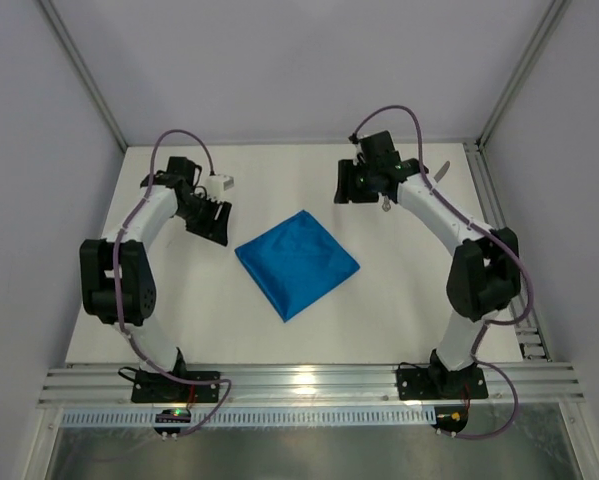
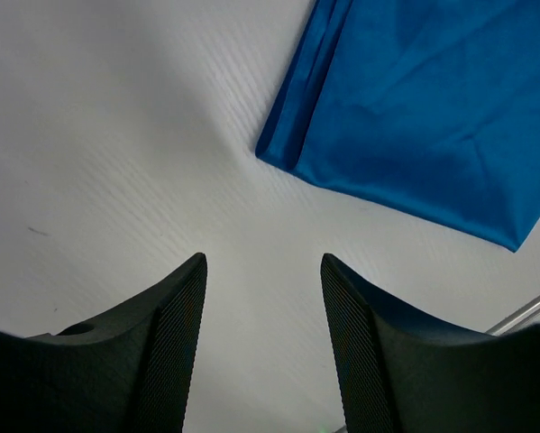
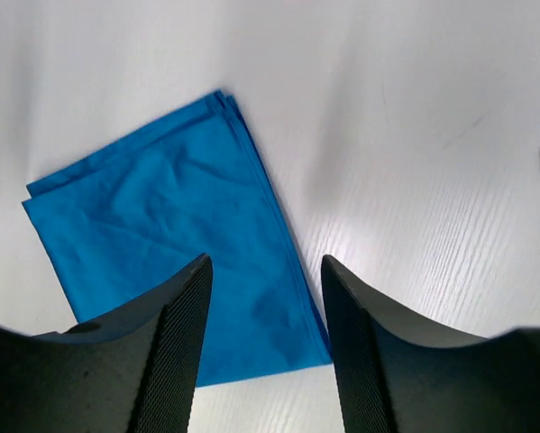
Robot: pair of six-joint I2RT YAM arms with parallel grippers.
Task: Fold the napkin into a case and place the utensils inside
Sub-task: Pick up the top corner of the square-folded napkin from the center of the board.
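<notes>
Left hand (image 2: pixel 262 262) released, nothing between the fingers, hanging over bare bench (image 1: pixel 399 300) just left of the napkin (image 1: pixel 297 262). Right hand (image 3: pixel 265 262) released too, empty, just right of the middle. Napkin lies folded flat, blue diamond mid-bench, between both hands, touching neither.

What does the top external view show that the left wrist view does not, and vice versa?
Only the top view: both arms, the right pincer, and the whole napkin as a folded square lying between them. Only the left wrist view: the stacked layers along the napkin's folded edge and the ribbed pads of the open fingers. Both: the blue napkin on the white table, and the left pincer, holding nothing.
</notes>
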